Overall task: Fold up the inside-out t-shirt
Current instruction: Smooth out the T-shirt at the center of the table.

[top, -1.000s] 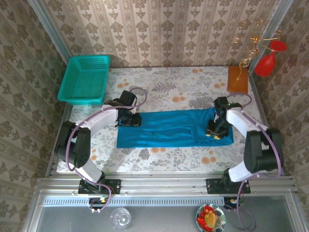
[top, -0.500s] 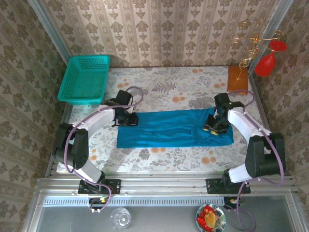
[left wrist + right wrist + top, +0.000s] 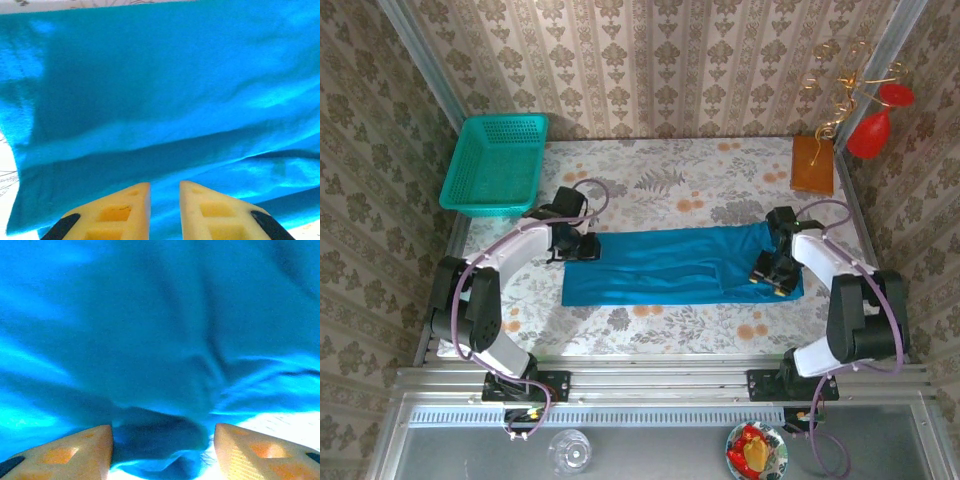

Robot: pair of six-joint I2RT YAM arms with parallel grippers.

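Note:
The blue-teal t-shirt (image 3: 670, 270) lies on the table as a long flat strip running left to right. My left gripper (image 3: 582, 247) sits at the strip's far left corner. In the left wrist view its fingers (image 3: 165, 186) stand only a narrow gap apart, with cloth (image 3: 160, 100) filling that gap. My right gripper (image 3: 770, 272) is over the strip's right end. In the right wrist view its fingers (image 3: 163, 429) are spread wide, and a loose dark fold of the shirt (image 3: 160, 437) lies between them, touching neither pad.
A teal mesh basket (image 3: 490, 203) stands at the table's far left corner. At the far right there is a brown board (image 3: 812, 163), with red ornaments (image 3: 870, 135) beside it on the wall. Bare flowered tabletop (image 3: 670, 195) stretches behind the shirt, and more lies in front of it.
The right gripper's jaws have spread wider, and it has shifted slightly right. The left gripper has edged a little to the left. The shirt has kept its shape.

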